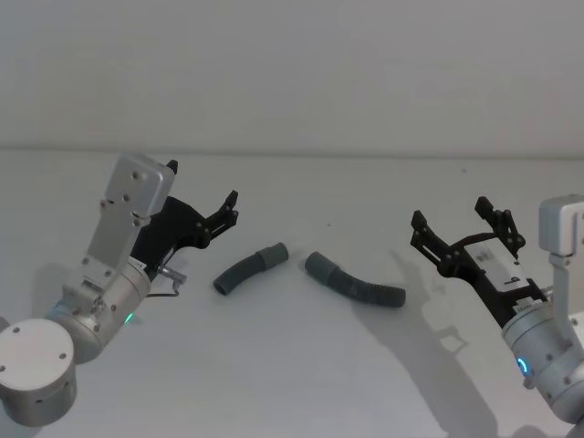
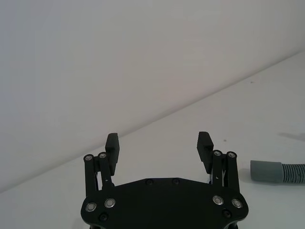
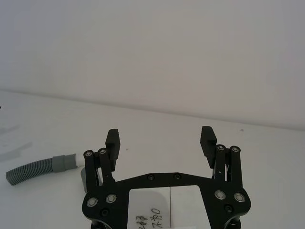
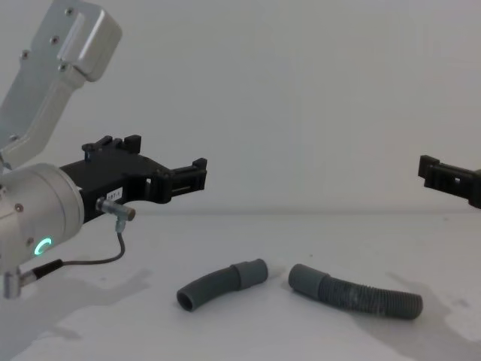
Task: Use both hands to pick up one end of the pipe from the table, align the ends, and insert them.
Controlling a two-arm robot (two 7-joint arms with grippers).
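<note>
Two dark grey corrugated pipe pieces lie mid-table (image 1: 292, 383), cuffs facing each other across a small gap. The short curved piece (image 1: 246, 272) (image 4: 218, 284) is on the left, the longer one (image 1: 358, 286) (image 4: 355, 295) on the right. My left gripper (image 1: 230, 208) (image 2: 158, 143) (image 4: 167, 156) hovers open, left of and above the short piece. My right gripper (image 1: 450, 212) (image 3: 161, 140) hangs open to the right of the longer piece; one of its fingers (image 4: 436, 173) enters the chest view. The longer piece's cuff (image 3: 64, 162) is plain grey. Another cuff (image 2: 266, 171) lies in the left wrist view.
A thin grey cable (image 1: 169, 278) (image 4: 98, 259) loops under my left wrist. A plain white wall (image 1: 292, 73) rises behind the table's far edge. Bare table surface lies in front of the pipe pieces.
</note>
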